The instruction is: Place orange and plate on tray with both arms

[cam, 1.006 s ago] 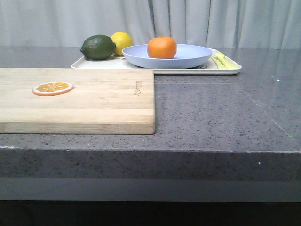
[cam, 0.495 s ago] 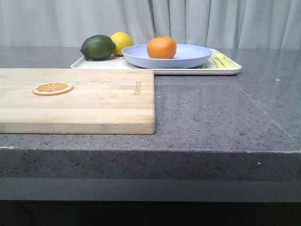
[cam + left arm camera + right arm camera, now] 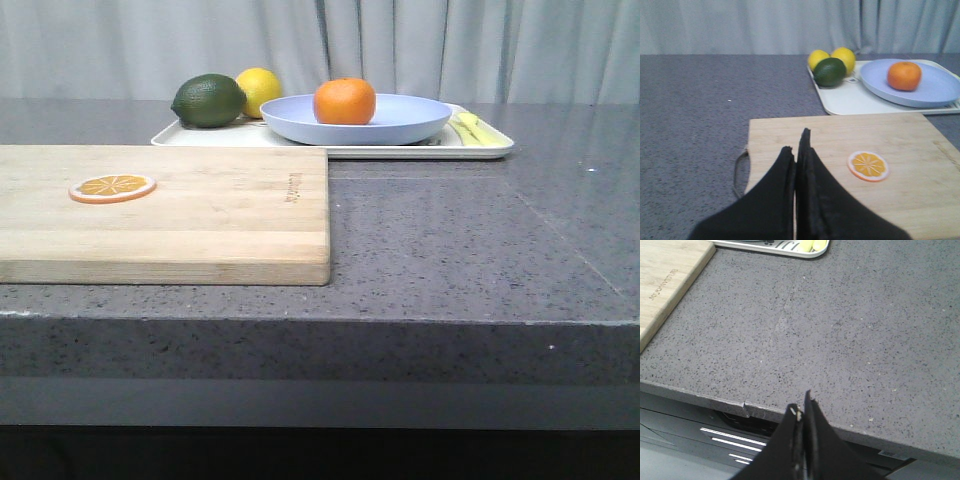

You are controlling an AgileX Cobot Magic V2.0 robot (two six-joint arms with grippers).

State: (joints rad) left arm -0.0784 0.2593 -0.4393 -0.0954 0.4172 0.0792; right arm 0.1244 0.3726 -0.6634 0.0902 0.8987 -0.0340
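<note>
Nothing has moved: orange (image 3: 344, 101) sits in plate (image 3: 356, 119) on tray (image 3: 482, 149) — both hands (image 3: 798, 150) (image 3: 802, 412) closed, empty.

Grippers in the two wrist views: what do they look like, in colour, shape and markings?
The left gripper and right gripper are both plain black. Each has two angular fingers that taper to a narrow point. No cables, markings or labels show. The front view shows neither arm.

Both the left gripper (image 3: 796, 150) and the right gripper (image 3: 801, 412) have their jaws pressed together, holding nothing.
</note>
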